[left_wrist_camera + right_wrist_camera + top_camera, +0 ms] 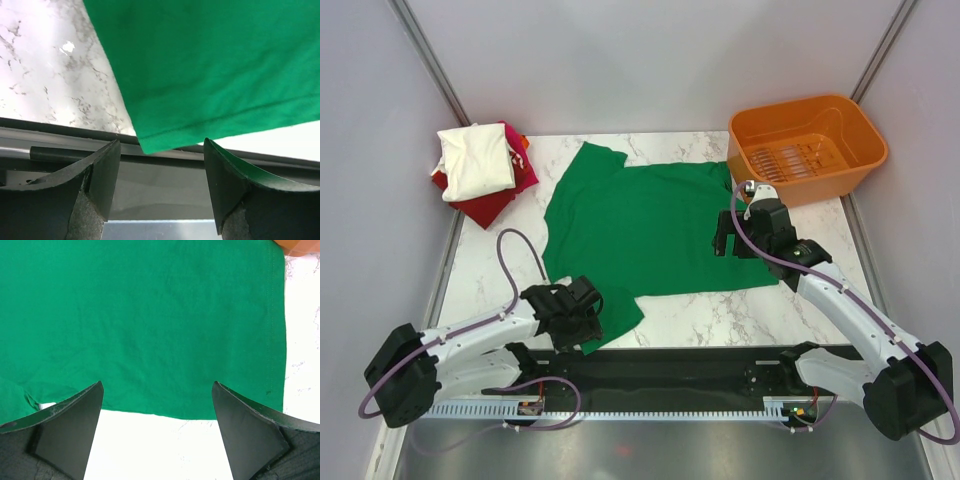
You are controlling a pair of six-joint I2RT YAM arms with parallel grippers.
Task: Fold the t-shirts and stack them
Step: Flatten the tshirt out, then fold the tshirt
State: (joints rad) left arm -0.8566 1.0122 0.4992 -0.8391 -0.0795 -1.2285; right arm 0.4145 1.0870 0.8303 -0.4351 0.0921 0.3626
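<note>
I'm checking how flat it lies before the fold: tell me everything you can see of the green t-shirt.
The green t-shirt is plain bright green soft cloth, short-sleeved, with stitched hems. It lies spread flat, unfolded, on the marble table, sleeves leftward, bottom hem rightward. The left hand straddles its near left corner, open; the right hand hovers open over its near edge.

We see the green t-shirt [210, 65] spread from 12 to 3 o'clock. Its stitched hem corner points toward 6 and reaches past the edge of the marble table [45, 65], which shows at 10. Our left gripper [161, 142] has its dark fingers [102, 175] at 7 and 5 o'clock, standing apart, with the corner between their tips, unpinched.
</note>
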